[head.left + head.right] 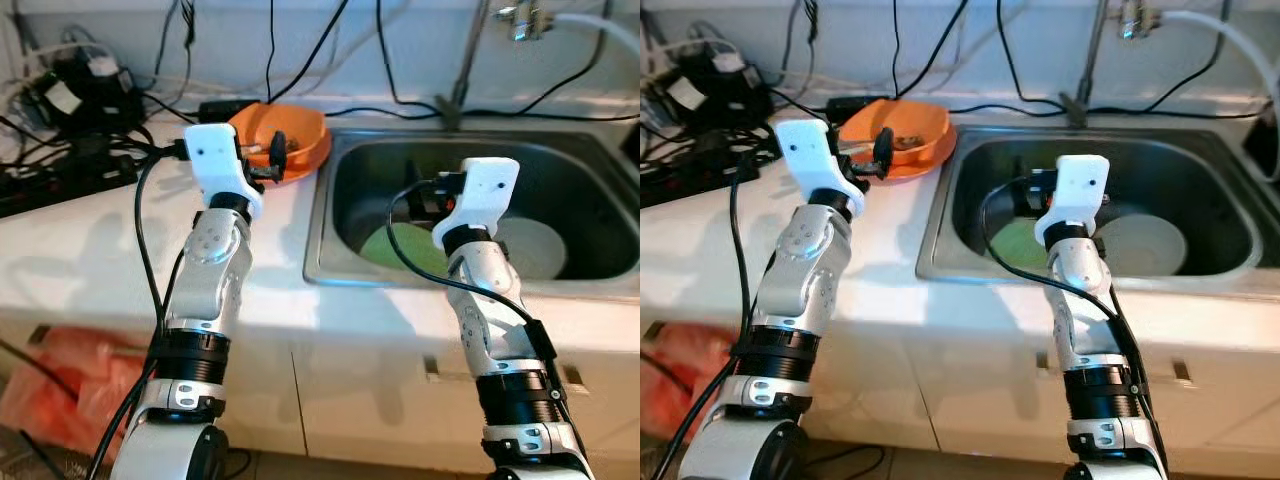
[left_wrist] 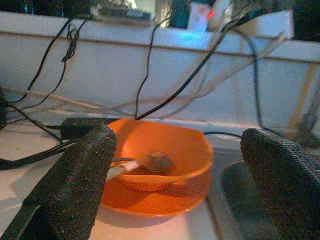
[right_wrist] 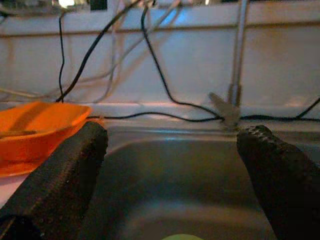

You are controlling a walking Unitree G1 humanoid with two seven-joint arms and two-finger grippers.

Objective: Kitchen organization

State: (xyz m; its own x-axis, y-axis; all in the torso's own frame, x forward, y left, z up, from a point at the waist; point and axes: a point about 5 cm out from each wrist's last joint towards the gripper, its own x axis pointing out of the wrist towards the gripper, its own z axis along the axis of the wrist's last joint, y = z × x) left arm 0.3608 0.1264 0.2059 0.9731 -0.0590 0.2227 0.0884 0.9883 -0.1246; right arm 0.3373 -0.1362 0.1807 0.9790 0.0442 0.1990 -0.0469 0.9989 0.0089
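Observation:
An orange bowl [image 1: 303, 137] sits on the white counter [image 1: 90, 250] just left of the sink [image 1: 322, 215]. In the left wrist view the orange bowl [image 2: 185, 150] holds a pale-handled utensil [image 2: 127, 167] and a brownish lump. My left gripper [image 1: 268, 162] is open, hovering right in front of the bowl with nothing between its fingers [image 2: 80, 175]. My right gripper [image 1: 422, 198] is open above the sink basin. Below it lie a green plate [image 1: 398, 252] and a white plate [image 1: 538, 247].
A faucet pipe [image 1: 465, 60] rises behind the sink. Black cables and a power strip [image 1: 60, 175] clutter the counter's back left. A reddish plastic bag [image 1: 70, 375] hangs on the cabinet front at lower left. Cabinet fronts run below the counter edge.

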